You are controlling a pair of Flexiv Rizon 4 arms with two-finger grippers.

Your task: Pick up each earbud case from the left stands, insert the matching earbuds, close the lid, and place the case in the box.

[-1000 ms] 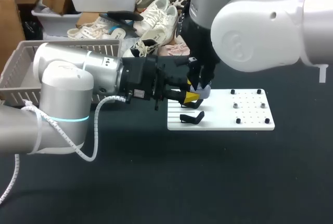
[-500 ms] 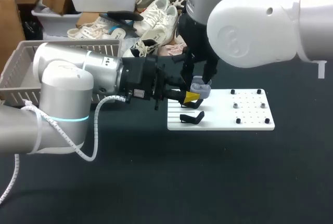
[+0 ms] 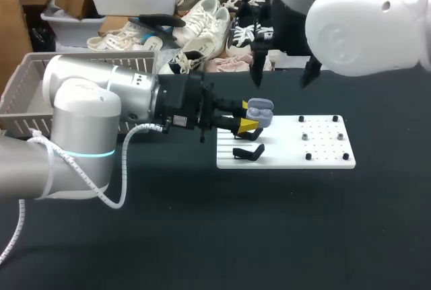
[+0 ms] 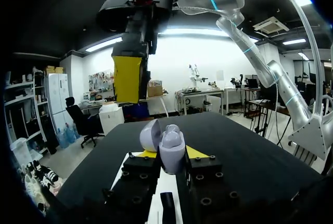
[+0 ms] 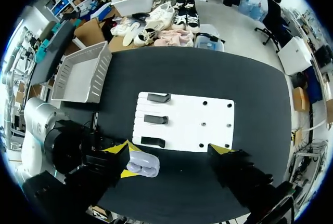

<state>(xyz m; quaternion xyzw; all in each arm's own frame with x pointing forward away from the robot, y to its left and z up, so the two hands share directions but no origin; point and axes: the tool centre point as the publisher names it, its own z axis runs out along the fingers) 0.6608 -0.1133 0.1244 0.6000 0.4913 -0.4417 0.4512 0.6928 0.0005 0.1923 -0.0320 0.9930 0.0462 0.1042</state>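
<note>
A lavender earbud case (image 3: 259, 112) hangs above the left end of the white board (image 3: 323, 159), and my left gripper (image 3: 248, 116) is shut on it. In the left wrist view the case (image 4: 170, 145) sits between the yellow tips with its lid swung open. My right gripper (image 3: 281, 78) hovers above and behind the case with its jaws wide open and nothing in them. One of its yellow-padded fingers (image 4: 127, 78) shows ahead of the case. From the right wrist view the case (image 5: 143, 166) lies a little below my open right gripper (image 5: 169, 151).
Black stands (image 5: 156, 119) line the board's (image 5: 208, 120) left side, one of them (image 3: 248, 151) just under the case. Small dark pegs (image 3: 304, 136) dot its right half. A grey basket (image 3: 27, 88) stands at the back left, behind my left arm.
My right gripper has opened wide, let go of the case and risen up and to the right. The left arm has kept still with the case.
</note>
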